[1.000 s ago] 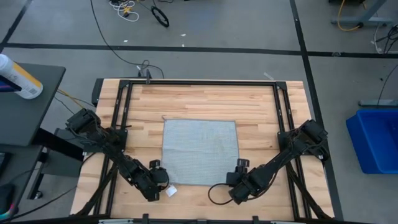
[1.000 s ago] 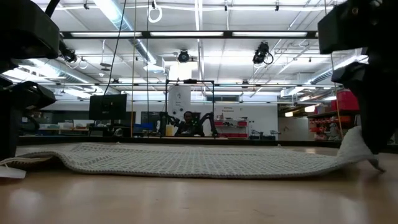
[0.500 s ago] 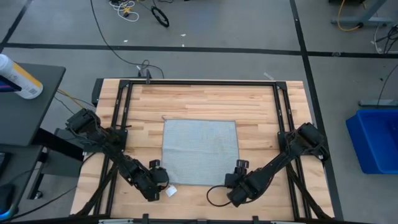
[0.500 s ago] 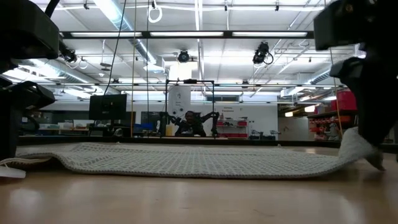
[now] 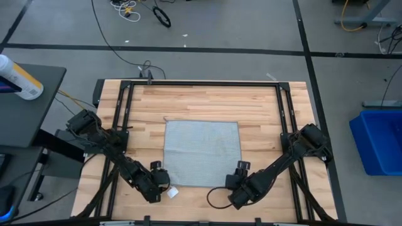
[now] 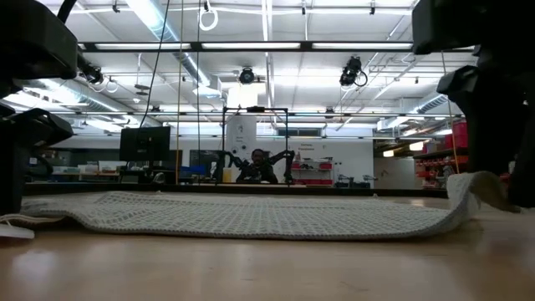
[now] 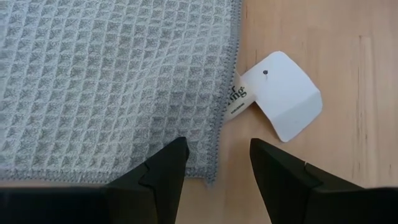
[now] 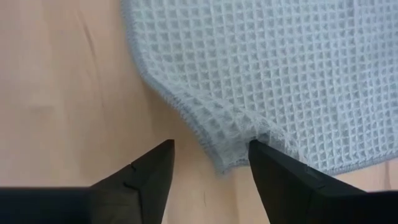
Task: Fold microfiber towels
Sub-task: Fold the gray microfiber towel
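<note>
The pale grey-blue towel (image 5: 202,154) lies spread flat in the middle of the wooden table. Its white tag (image 7: 280,102) sticks out at the near left corner. My left gripper (image 7: 217,165) is open just above that corner (image 7: 208,165), one finger over the cloth and one over bare wood. My right gripper (image 8: 211,165) is open at the towel's near right corner (image 6: 472,186), which stands curled up off the table. My right gripper is open, and one finger (image 8: 273,171) meets the towel's near right corner (image 8: 249,142) from the table's near right side, low over the wood. The cloth is puckered beside that finger, and the corner rises off the table and leans against it. The rest of the towel lies flat.
A black metal frame (image 5: 201,83) runs around the table's work area. A bright blue bin (image 5: 380,141) stands on the floor to the right, and a dark side table with a bottle (image 5: 19,78) is at the left. Bare wood lies beyond the towel's far edge.
My right gripper has moved a little toward the table's left, against the towel's near right corner. That corner has curled up higher off the table, while the rest of the towel has stayed flat.
</note>
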